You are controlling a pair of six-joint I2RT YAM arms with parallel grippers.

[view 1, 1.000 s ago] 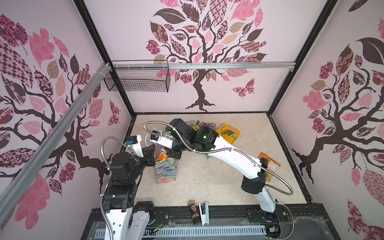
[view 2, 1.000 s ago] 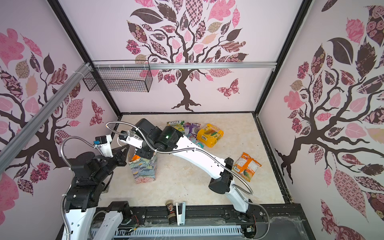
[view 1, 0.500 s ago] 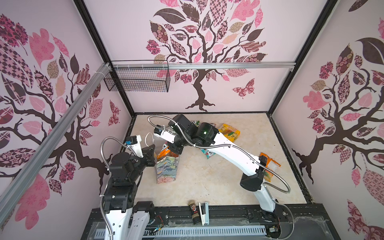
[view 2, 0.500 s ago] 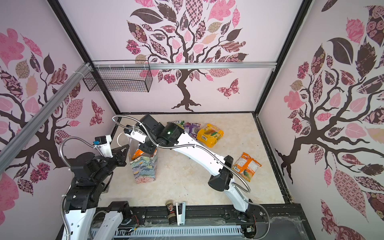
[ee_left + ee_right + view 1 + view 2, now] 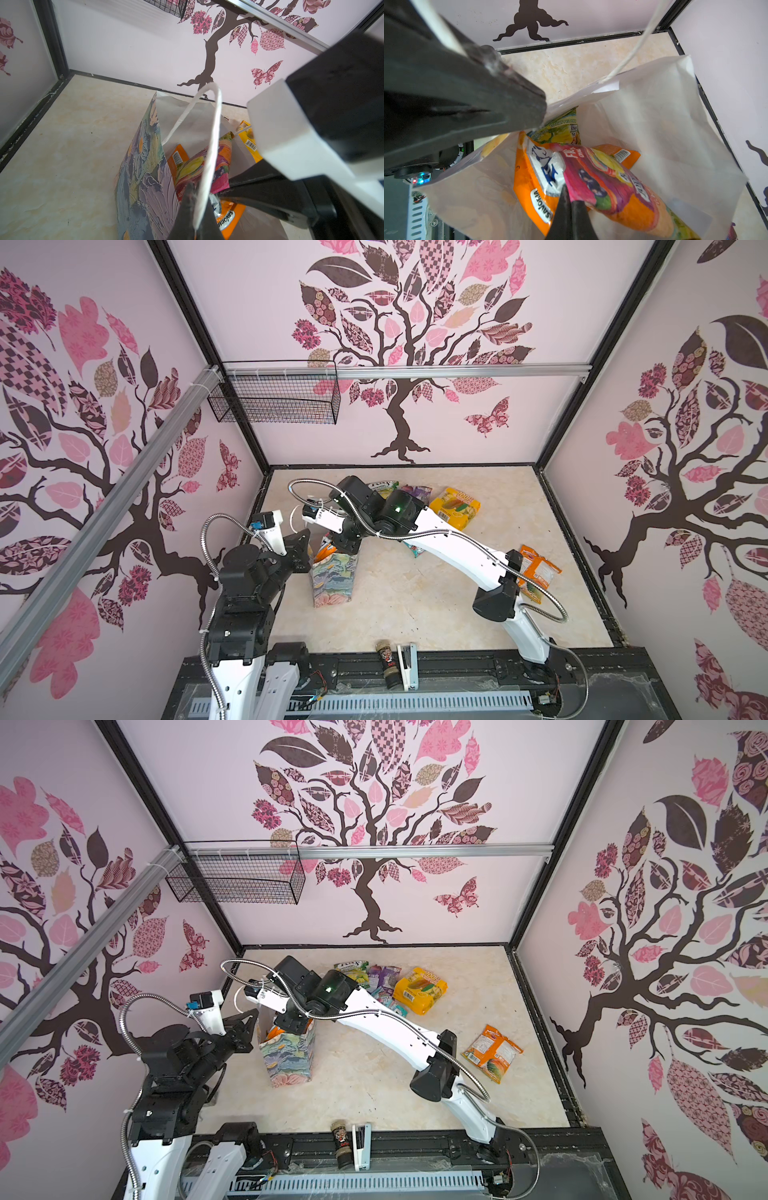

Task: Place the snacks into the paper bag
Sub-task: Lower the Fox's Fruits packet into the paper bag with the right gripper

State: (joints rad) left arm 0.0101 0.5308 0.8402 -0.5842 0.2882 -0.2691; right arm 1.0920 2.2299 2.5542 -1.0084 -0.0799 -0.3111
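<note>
The floral paper bag (image 5: 332, 580) (image 5: 291, 1060) stands upright left of centre. My left gripper (image 5: 194, 187) (image 5: 306, 537) is shut on its white cord handle (image 5: 214, 135), at the bag's left rim. My right gripper (image 5: 570, 195) (image 5: 347, 547) reaches into the bag's mouth, shut on the corner of a pink-orange snack packet (image 5: 608, 187). Under that packet lie an orange packet (image 5: 533, 180) and a green-yellow one (image 5: 560, 131). On the table are a yellow packet (image 5: 455, 508), an orange one (image 5: 538, 572), and green-yellow (image 5: 353, 971) and purple (image 5: 384, 975) ones.
A dark spice jar (image 5: 385, 664) and a white stapler (image 5: 406, 664) lie at the front edge. A black wire basket (image 5: 274, 398) hangs from the rail on the back wall. The right arm stretches across the table's middle.
My right gripper has gone a little further down into the bag's mouth with the pink-orange packet, and its wrist has swung back. The left arm has stayed put.
</note>
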